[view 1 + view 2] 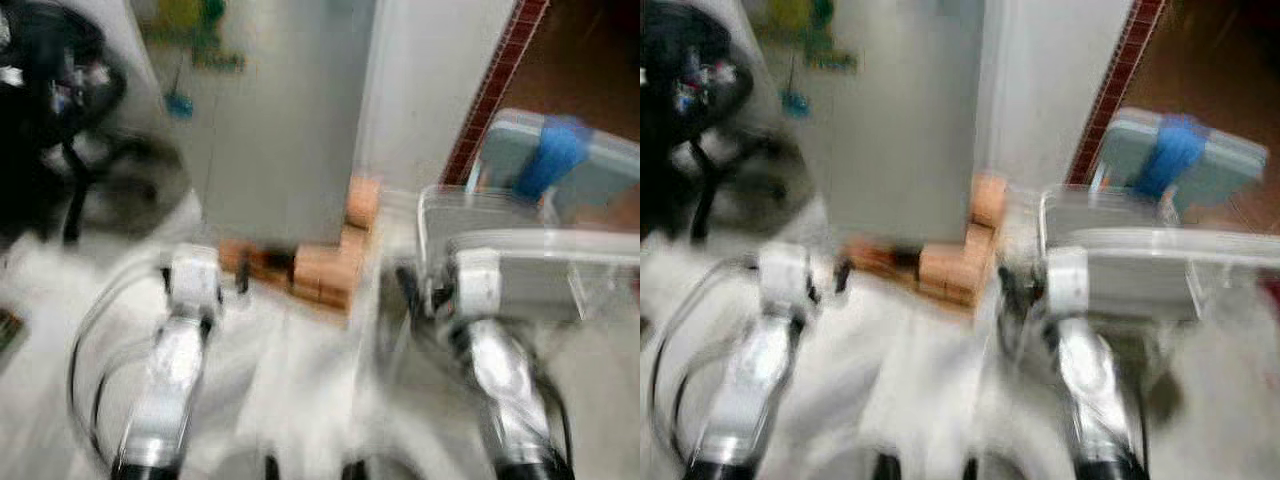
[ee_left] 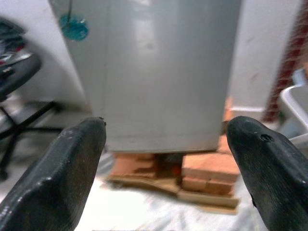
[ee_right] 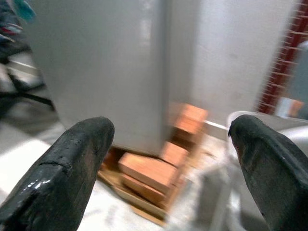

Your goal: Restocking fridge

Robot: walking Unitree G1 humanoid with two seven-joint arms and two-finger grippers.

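While the head views are smeared with blur, which suggests the robot is walking or turning, the scene can be read from left to right: a black office chair (image 1: 45, 120) stands at the far left on the pale floor (image 1: 300, 400), then the grey fridge (image 2: 159, 72) with its door closed, raised on a stack of reddish bricks (image 2: 204, 173) that seem meant to keep its base off the floor. A small teal object (image 2: 73, 28) hangs on the fridge front near its upper left corner; what it is cannot be told. The left gripper (image 2: 168, 159) is held out low in front of the fridge's bottom edge, its fingers (image 2: 62, 168) spread wide and grasping nothing. Right of the fridge comes a white wall (image 1: 430, 80) edged by a dark red tiled strip (image 1: 495, 90), and at its foot a clear plastic bin (image 1: 520, 250) sits on the floor with a grey lid and something blue (image 1: 550, 155) behind it; its contents are too blurred to name, though it likely carries the stock for the fridge. The right gripper (image 3: 168, 159) hangs just beside that bin's near left corner, fingers (image 3: 274, 168) likewise parted and empty. Both arms reach forward at the ready, so I judge this an approach step, with the door not yet opened and nothing yet loaded.
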